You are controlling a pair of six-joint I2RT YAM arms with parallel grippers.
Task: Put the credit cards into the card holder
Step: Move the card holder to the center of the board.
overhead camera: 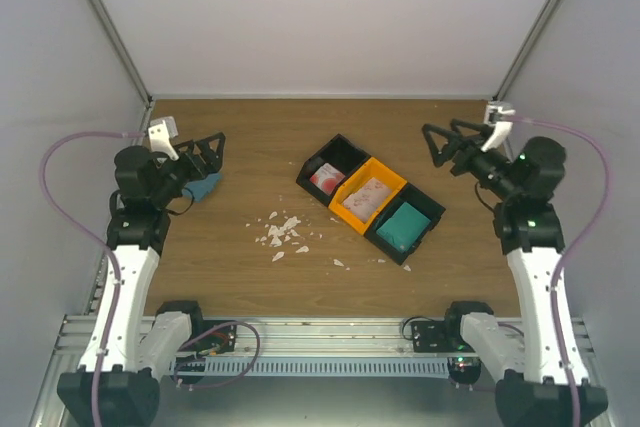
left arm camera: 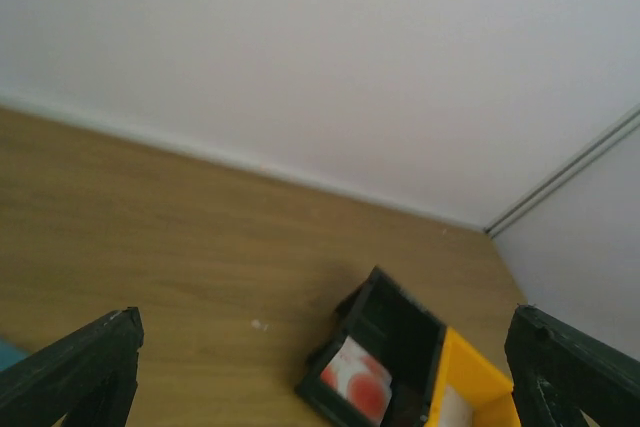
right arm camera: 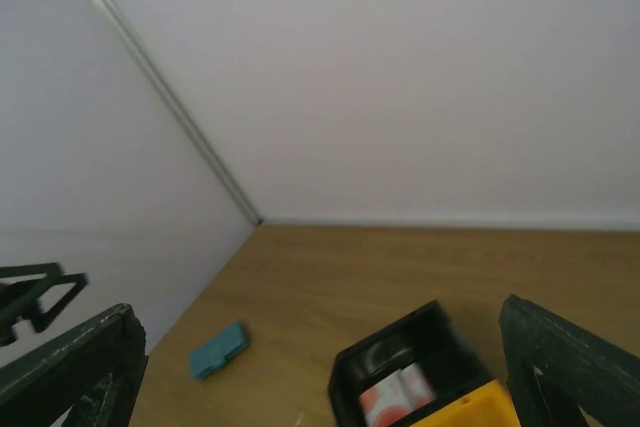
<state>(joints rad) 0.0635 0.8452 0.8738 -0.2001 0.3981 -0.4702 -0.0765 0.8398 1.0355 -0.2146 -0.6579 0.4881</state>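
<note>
Aluminium rail nearest; wooden table bears card holder — white walls around.

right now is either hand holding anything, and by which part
Nothing is held: the left hand and the right hand are both wide open and empty.

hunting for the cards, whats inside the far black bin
At least one red-and-white card lies flat inside the far black bin. Whether more lie beneath it cannot be seen.
</note>
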